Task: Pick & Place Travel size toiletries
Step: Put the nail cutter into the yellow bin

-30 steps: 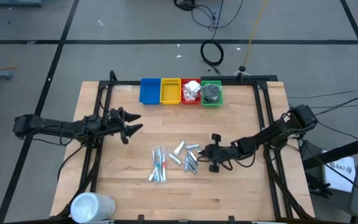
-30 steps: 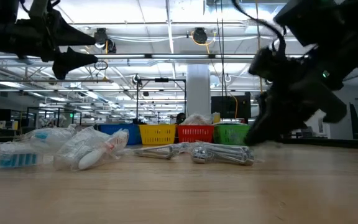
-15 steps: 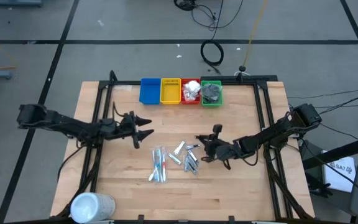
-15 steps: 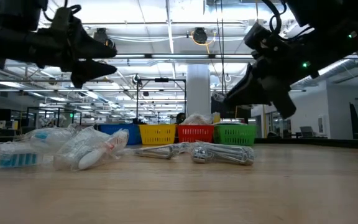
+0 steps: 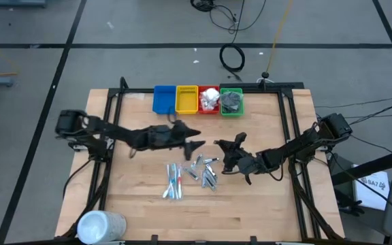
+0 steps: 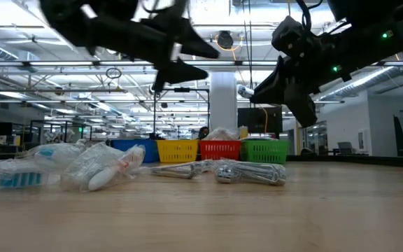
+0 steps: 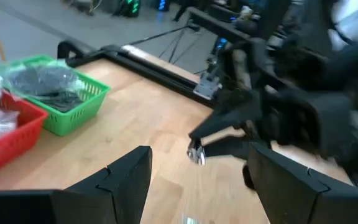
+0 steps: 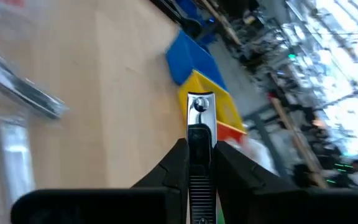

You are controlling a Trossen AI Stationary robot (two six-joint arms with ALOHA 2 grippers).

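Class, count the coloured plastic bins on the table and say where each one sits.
4, in one row at the table's far edge: blue bin at the left end, then yellow bin, red bin, and green bin at the right end. None seems hidden.

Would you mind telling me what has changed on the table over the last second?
The left gripper has swung from the table's left edge toward the middle, jaws open and empty, above the pile of toiletries. The right gripper has lifted off the table, shut on a silver nail clipper, and shifted slightly toward the bins. The pile, bins and white cylinder stayed put.
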